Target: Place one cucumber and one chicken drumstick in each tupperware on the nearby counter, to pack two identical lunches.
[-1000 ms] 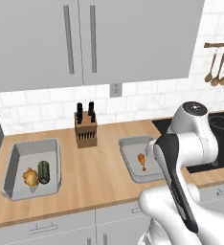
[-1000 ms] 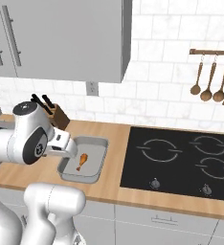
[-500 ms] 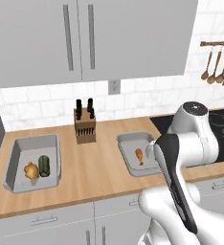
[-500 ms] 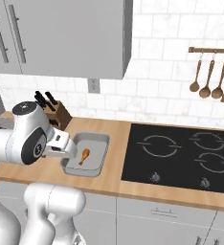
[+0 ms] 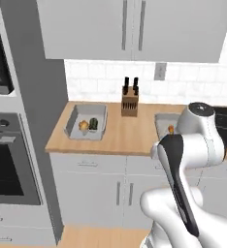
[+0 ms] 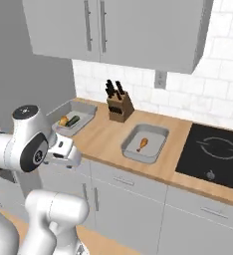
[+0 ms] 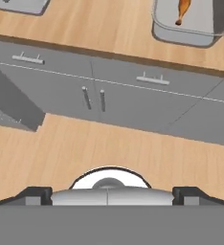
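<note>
Tupperware, left: the tupperware (image 5: 86, 122) at left centre of the left base view holds a cucumber (image 5: 93, 123) and a chicken drumstick (image 5: 83, 126) side by side, so I judge this lunch packed.
Counter: the counter (image 5: 120, 138) runs across mid-frame; the boxes sit well apart on it, with a knife block (image 5: 129, 104) between them against the back wall.
Tupperware, right: the second tupperware (image 6: 145, 142), centre of the right base view, holds one drumstick (image 6: 142, 144) and no cucumber.
Step in hand: by my reading, one more cucumber has to be found and brought to the right box; none lies loose on the wood.
Gripper: the gripper (image 7: 109, 191), at the bottom of the hand view, has its jaws spread wide and carries nothing; it hangs back from the cabinet fronts, above the floor.
How to do it well: grasp the cucumber across its short width and lower it beside the drumstick, not on top.
Surroundings: wall oven (image 5: 11, 160) at far left, black cooktop (image 6: 214, 153) at right.
In the way: the arm's own elbow covers much of the right box in the left base view.
</note>
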